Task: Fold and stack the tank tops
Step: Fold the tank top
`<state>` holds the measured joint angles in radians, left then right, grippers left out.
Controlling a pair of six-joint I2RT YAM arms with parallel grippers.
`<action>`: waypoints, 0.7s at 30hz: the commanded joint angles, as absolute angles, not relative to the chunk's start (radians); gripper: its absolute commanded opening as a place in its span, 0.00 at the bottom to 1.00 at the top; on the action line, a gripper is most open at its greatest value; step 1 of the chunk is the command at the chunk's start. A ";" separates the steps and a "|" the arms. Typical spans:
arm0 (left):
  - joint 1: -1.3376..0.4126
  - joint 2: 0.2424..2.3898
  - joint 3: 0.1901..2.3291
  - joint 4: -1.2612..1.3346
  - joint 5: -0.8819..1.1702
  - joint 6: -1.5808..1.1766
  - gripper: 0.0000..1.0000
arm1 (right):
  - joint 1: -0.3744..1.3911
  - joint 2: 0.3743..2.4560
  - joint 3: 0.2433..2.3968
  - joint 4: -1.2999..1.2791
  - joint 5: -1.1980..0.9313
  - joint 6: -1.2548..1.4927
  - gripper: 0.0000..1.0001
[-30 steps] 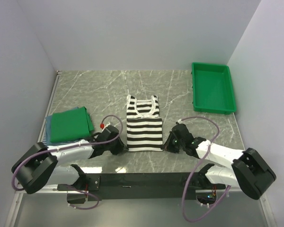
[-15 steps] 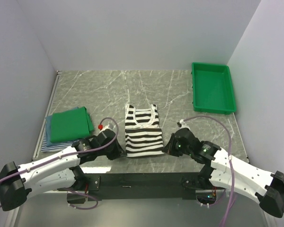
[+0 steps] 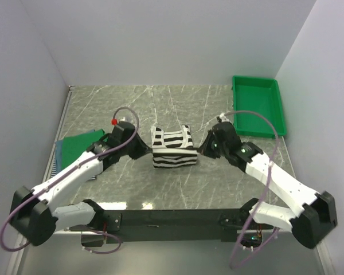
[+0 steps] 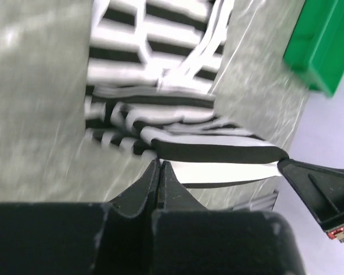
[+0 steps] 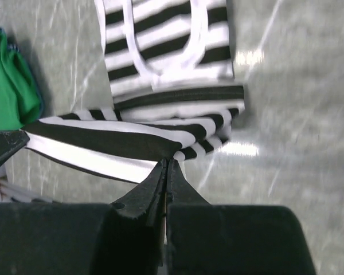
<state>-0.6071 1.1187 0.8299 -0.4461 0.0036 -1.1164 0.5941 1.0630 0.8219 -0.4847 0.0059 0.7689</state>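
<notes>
The fold of the striped tank top (image 3: 173,149) looks to be in hand at the middle of the tabletop (image 3: 114,106). The left gripper (image 3: 143,152) pinches its hem at the 9 o'clock edge and the right gripper (image 3: 204,150) at the 3 o'clock edge, both clamped on cloth. The hem hangs doubled over the lower half, with the straps lying flat toward 12 o'clock.

Next, I judge, the hem must be laid level on the straps and let go at both edges together. The packet then goes to the green tank top (image 3: 79,147), folded at 9 o'clock. The green bin (image 3: 258,109) at 2 o'clock holds nothing.
</notes>
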 commanded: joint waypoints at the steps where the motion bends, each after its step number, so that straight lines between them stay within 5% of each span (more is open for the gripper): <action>1: -0.525 1.221 0.954 -0.316 0.060 -1.009 0.01 | 0.535 1.190 0.969 -0.391 -0.021 0.661 0.00; 11: -0.325 1.656 1.219 -0.155 0.115 -0.991 0.01 | 0.362 1.704 1.396 -0.292 -0.159 0.583 0.00; 13: -0.293 1.789 1.300 -0.118 0.127 -0.982 0.00 | 0.336 1.839 1.509 -0.288 -0.170 0.577 0.09; 17: -0.262 1.988 1.463 -0.110 0.150 -0.946 0.38 | 0.295 2.038 1.702 -0.350 -0.219 0.572 0.39; 21: -0.229 2.013 1.488 -0.101 0.135 -0.942 0.50 | 0.276 2.065 1.776 -0.402 -0.152 0.542 0.54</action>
<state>-0.2440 2.0533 1.4441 -0.1394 0.1295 -0.9722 0.2890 2.0983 1.6920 -0.3496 -0.1783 0.5785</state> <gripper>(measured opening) 0.490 0.529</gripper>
